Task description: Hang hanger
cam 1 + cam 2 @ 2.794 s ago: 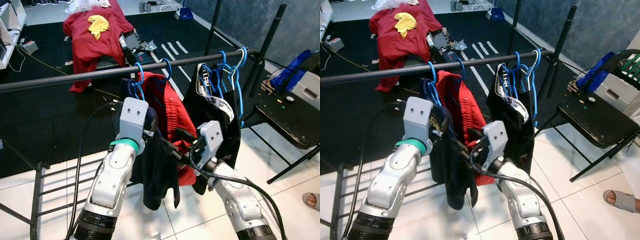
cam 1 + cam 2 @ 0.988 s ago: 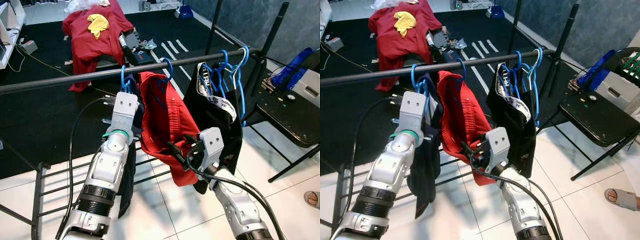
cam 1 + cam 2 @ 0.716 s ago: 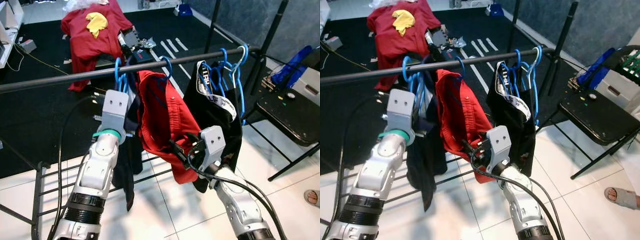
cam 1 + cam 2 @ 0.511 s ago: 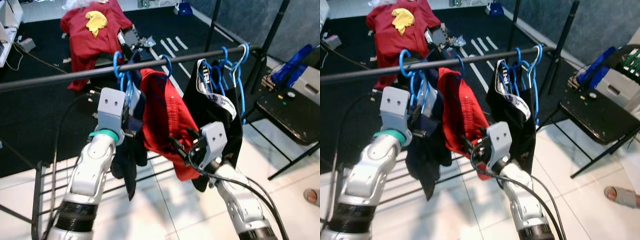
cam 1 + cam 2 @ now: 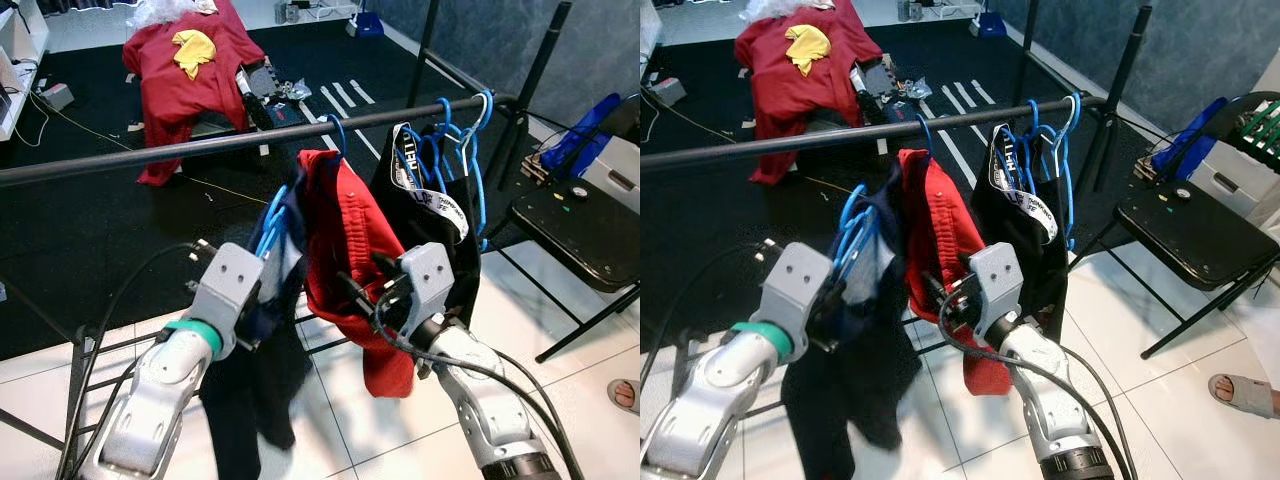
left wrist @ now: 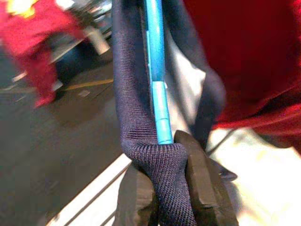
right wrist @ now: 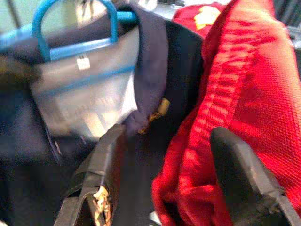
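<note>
The left arm reaches up and forward from low on the robot's left side, below the rail [image 5: 200,146], with a green ring at its wrist. The left gripper [image 6: 171,155] is pinched tight on a navy pair of trousers and its blue hanger [image 6: 157,80]. The right arm bends up under the rail too. The right gripper [image 7: 164,155] has its two fingers spread wide, one finger [image 7: 240,174] against a red garment [image 7: 244,80].

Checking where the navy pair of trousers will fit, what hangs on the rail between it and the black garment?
The red garment hangs there on a blue hanger, between the navy pair of trousers in the left claw and the black garment, in both eye views.
</note>
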